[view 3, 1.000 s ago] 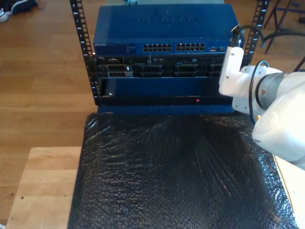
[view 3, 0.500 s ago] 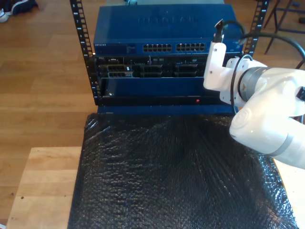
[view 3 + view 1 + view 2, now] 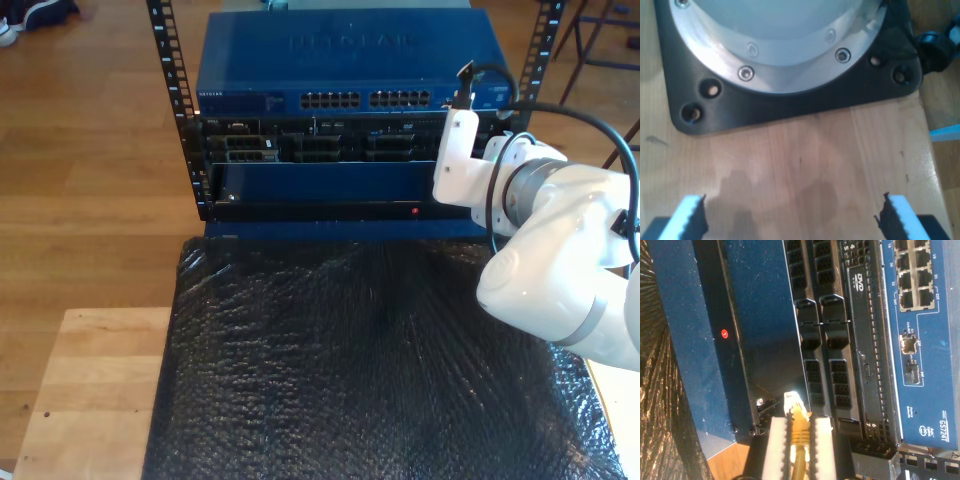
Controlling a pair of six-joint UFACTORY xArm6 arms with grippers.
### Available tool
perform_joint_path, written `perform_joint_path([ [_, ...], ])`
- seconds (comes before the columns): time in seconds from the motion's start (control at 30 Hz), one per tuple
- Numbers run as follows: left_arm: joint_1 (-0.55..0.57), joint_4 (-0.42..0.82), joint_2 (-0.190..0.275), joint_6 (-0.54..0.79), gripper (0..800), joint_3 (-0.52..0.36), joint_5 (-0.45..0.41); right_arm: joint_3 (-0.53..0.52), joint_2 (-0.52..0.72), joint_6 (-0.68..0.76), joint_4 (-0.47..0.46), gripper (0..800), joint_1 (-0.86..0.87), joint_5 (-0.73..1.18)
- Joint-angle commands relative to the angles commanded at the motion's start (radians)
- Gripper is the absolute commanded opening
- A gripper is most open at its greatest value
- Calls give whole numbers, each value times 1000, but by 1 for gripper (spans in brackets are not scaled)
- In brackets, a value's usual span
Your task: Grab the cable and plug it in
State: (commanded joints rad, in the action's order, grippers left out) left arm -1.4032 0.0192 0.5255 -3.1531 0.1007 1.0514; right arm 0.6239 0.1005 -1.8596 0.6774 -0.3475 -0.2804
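A black bubble-wrap sheet [image 3: 370,360] is spread over the wooden counter [image 3: 90,400], presumably as padding in front of the equipment rack [image 3: 170,100]. In the rack a blue network switch [image 3: 340,60] sits on top, its rows of ports [image 3: 365,99] facing the counter, with a darker server chassis [image 3: 320,148] beneath it. At the exterior view's right a white arm [image 3: 560,260] is reached toward the rack face; it is taken to be the second arm, since the second wrist view looks along the same rack front at close range. In that wrist view the second gripper [image 3: 799,440] is seen with its fingers [image 3: 777,445] drawn narrow onto the cable [image 3: 799,432], which is pinched just behind its clear plug [image 3: 792,402], so that the plug juts forward, free to be entered into a socket. The plug is held near the server's lower drive bays, well apart from the switch ports [image 3: 912,275], so a move across the rack face is judged to be needed. The first gripper [image 3: 790,220] is parked over bare counter wood [image 3: 810,165] beside a black arm base plate [image 3: 790,107], its fingers [image 3: 690,217] spread wide and holding nothing.
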Motion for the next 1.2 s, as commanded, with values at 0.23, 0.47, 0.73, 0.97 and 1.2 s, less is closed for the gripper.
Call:
perform_joint_path([
  [0.23, 0, 0, 0, 0, 800, 0, 0, -5, 12, -3, 0, 0, -2, -2],
  [0.47, 0, 0, 0, 0, 800, 0, 0, 12, 8, -6, -51, 0, -3, -2],
  [0.73, 0, 0, 0, 0, 800, 0, 0, 26, 2, -2, -104, 0, -3, -3],
  [0.97, 0, 0, 0, 0, 800, 0, 0, 17, 0, -2, -106, 0, -6, -78],
  [1.2, 0, 0, 0, 0, 800, 0, 0, 57, -34, -5, -143, 0, -6, -92],
])
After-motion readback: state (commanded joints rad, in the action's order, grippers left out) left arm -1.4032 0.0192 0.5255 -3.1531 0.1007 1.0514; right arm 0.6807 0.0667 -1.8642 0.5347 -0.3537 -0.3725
